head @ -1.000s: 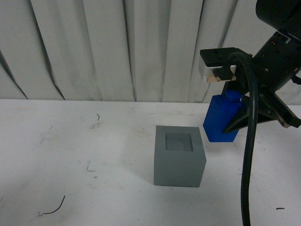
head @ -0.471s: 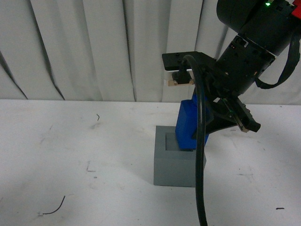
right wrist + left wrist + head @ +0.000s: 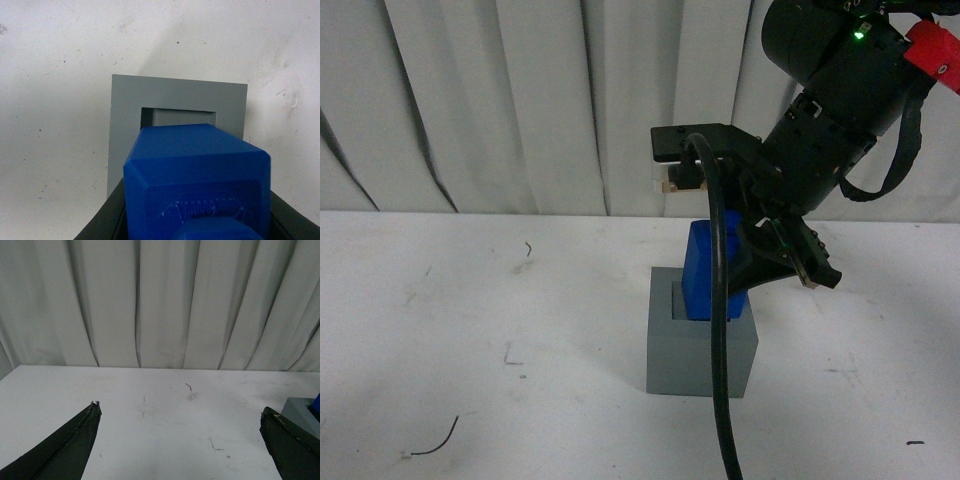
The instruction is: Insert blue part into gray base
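The gray base (image 3: pixel 700 350) stands on the white table, a cube with a square recess in its top. My right gripper (image 3: pixel 735 275) is shut on the blue part (image 3: pixel 702 275) and holds it slightly tilted over the recess, its lower end at the recess opening. In the right wrist view the blue part (image 3: pixel 195 175) fills the foreground between the dark fingers, with the gray base (image 3: pixel 127 115) and its recess right beyond it. My left gripper (image 3: pixel 180 440) is open and empty over bare table; the gray base's corner (image 3: pixel 302 412) shows beside one finger.
White curtains (image 3: pixel 520 100) hang behind the table. A thin dark wire scrap (image 3: pixel 435 443) lies near the front left, and small dark marks (image 3: pixel 527 248) dot the tabletop. A thick black cable (image 3: pixel 718 330) hangs from the right arm in front of the base.
My right gripper has carried the blue part leftward from beside the gray base to over it, and lowered it so its lower end meets the recess.
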`<state>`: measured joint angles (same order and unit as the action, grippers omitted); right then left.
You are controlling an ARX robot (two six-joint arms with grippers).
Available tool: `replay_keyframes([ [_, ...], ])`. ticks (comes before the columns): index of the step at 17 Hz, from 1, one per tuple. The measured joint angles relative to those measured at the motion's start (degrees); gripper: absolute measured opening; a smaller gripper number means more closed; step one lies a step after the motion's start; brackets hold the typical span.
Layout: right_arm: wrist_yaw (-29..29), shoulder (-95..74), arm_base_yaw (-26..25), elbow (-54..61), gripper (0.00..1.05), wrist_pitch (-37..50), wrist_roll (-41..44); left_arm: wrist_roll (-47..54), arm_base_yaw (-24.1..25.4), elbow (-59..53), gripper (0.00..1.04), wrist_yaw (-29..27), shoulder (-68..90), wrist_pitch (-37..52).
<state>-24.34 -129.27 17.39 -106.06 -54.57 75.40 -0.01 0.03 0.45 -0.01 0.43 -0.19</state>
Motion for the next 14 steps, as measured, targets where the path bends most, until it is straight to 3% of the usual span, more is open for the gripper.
replay_keyframes([
  [14, 0.61, 0.04, 0.76, 0.72, 0.47, 1.57, -3.69, 0.00, 0.00, 0.00, 0.98, 0.00, 0.00, 0.02],
])
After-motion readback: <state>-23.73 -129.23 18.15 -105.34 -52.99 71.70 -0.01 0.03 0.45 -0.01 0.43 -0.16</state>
